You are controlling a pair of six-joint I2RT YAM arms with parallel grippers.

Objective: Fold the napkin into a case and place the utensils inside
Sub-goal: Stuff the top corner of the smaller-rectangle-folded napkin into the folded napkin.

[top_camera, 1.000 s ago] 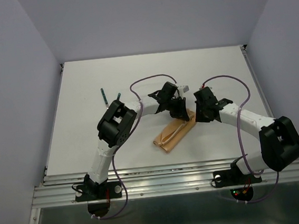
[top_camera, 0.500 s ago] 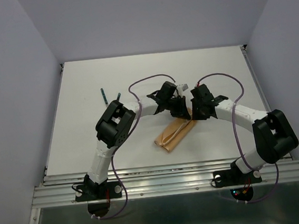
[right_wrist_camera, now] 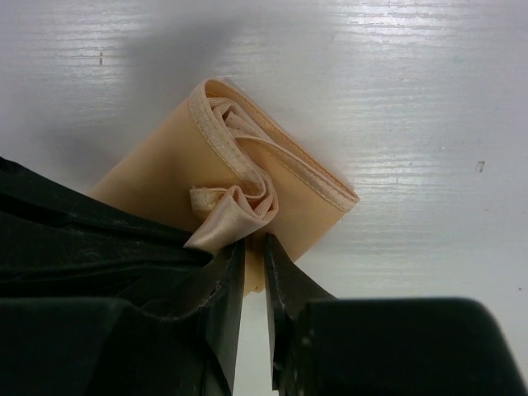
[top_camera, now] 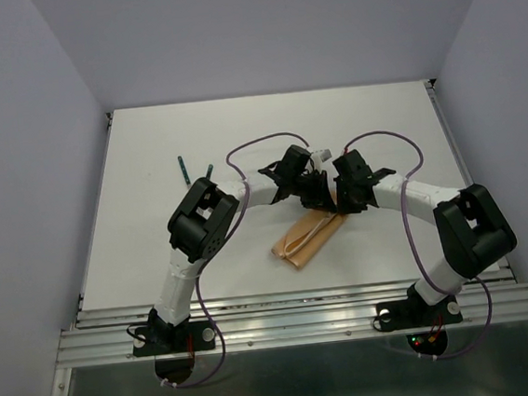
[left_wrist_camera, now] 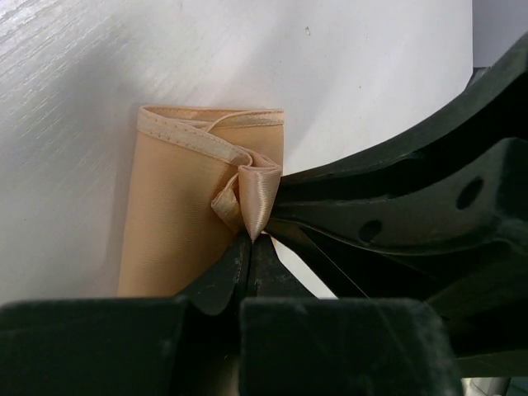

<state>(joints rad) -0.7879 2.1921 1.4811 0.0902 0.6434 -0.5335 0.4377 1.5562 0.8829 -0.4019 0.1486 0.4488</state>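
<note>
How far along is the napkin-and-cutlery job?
Folding looks mostly done: the napkin lies as a narrow oblong. In hand: the left claw pinches a fold at its end, the right claw close beside it. To do: the utensils lie apart on the table, not yet inside.

The white-and-black left arm (top_camera: 201,227) and right arm (top_camera: 469,234) are bent at the elbows and angled inward, wrists close together. The black two-finger left gripper (left_wrist_camera: 247,243) is clamped on a fold of the peach-tan satin napkin (left_wrist_camera: 173,214); the right gripper (right_wrist_camera: 254,272) is held with jaws narrowly parted.
</note>
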